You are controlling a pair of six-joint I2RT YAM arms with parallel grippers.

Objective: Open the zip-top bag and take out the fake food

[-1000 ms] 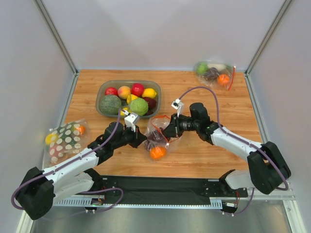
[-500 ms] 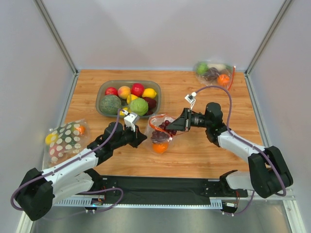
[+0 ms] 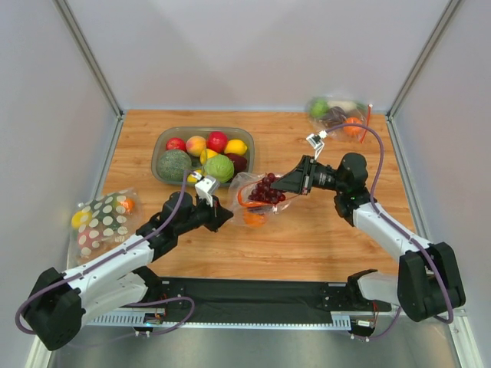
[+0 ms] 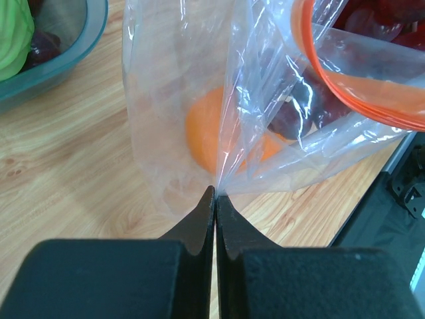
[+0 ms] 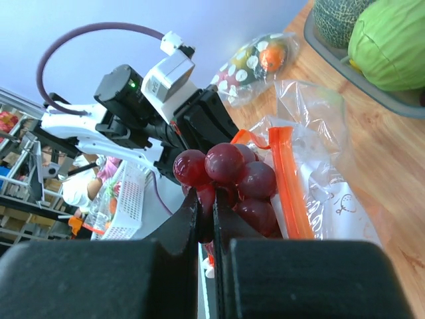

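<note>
The zip-top bag (image 3: 247, 198) of clear film lies mid-table, its orange-red zip strip (image 5: 288, 179) gaping open. My left gripper (image 4: 216, 192) is shut on a pinch of the bag's film at its near left end (image 3: 223, 217). A small orange (image 4: 207, 131) still lies inside the bag (image 3: 254, 218). My right gripper (image 5: 208, 199) is shut on the dark purple grape bunch (image 5: 230, 175). It holds the bunch (image 3: 266, 191) just above the bag's mouth on the right.
A grey-green bowl (image 3: 163, 140) at the back left holds apples, a lemon, a dark squash and a light green round fruit (image 3: 219, 167). A second clear bag of fruit (image 3: 336, 115) lies at the far right corner. A polka-dot bag (image 3: 102, 221) sits at the left edge.
My right gripper has drawn back to the right and upward with the grape bunch, lifting it out of the bag. The bag has stretched and shifted right. The left gripper kept its pinch.
</note>
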